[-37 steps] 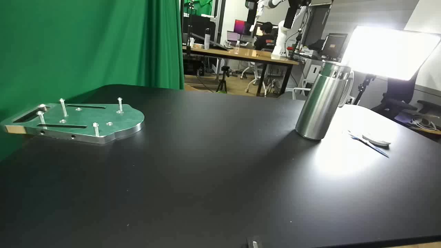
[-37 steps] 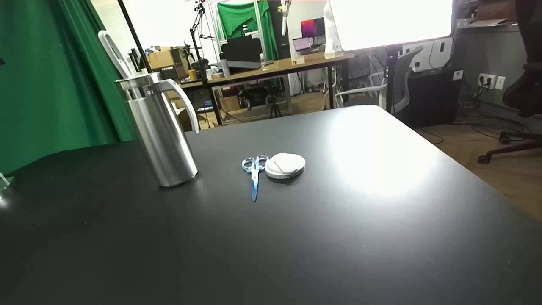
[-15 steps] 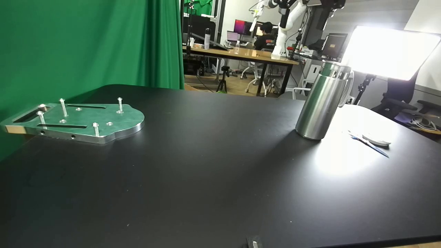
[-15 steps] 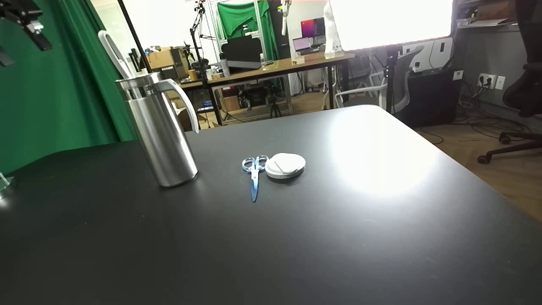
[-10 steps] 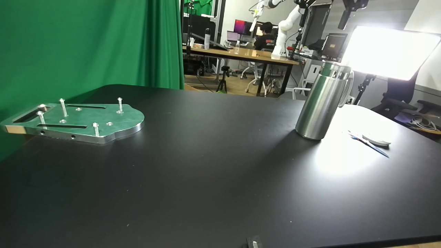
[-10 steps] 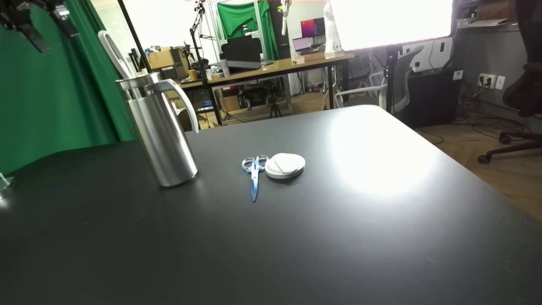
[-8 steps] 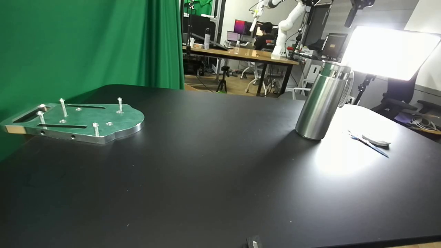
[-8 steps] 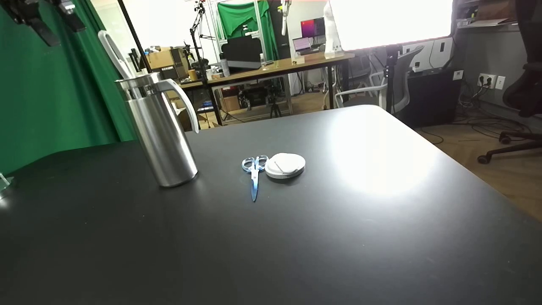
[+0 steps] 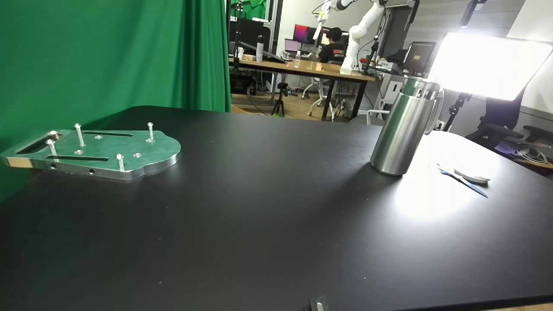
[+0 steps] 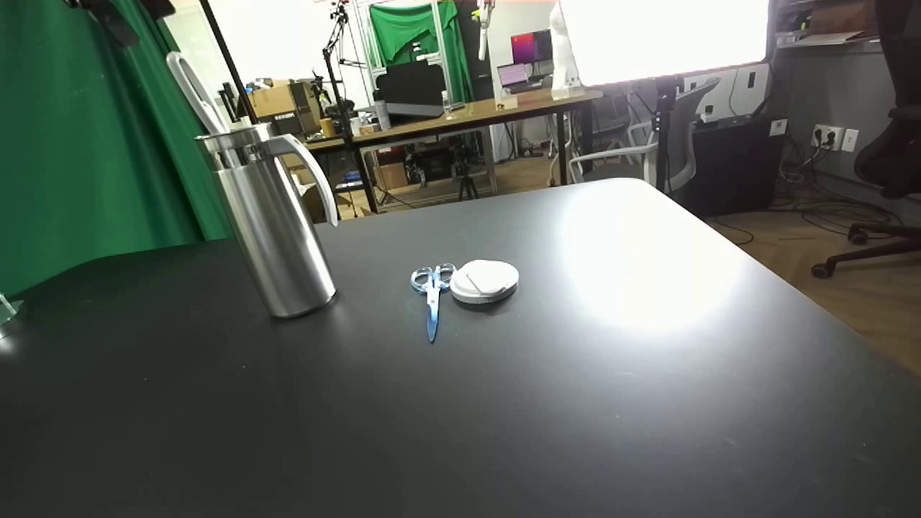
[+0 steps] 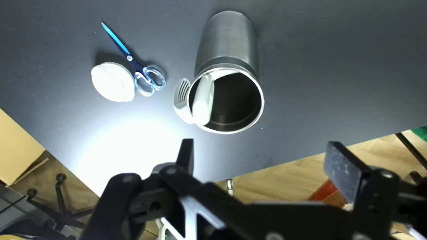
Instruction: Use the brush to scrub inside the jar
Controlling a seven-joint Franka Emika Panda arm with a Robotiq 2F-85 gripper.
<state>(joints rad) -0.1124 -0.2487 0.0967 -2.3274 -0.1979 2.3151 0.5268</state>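
Observation:
The jar is a tall silver metal pitcher with a pale handle, standing on the black table in both exterior views (image 9: 402, 129) (image 10: 273, 230). In the wrist view the jar (image 11: 230, 40) is seen from above, mouth open. The brush (image 10: 193, 90) leans in the jar with its white looped handle out above the rim. It also shows in the wrist view (image 11: 203, 100), on the jar-handle side of the mouth; its head is hidden inside. My gripper (image 11: 261, 150) is open and empty, above and apart from the jar. Only its fingertips show at the top of both exterior views (image 9: 440, 19) (image 10: 144, 23).
Blue scissors (image 10: 432, 302) lie beside a white rounded object (image 10: 486, 282) near the jar's handle side. A metal plate with upright pegs (image 9: 108, 147) lies at the table's far end by the green curtain (image 9: 108, 52). A bright lamp panel (image 9: 488, 65) stands beyond the table.
My open gripper came into view at the top of an exterior view and moved right toward the jar, then slightly up in the last half second. The jar and brush have not moved.

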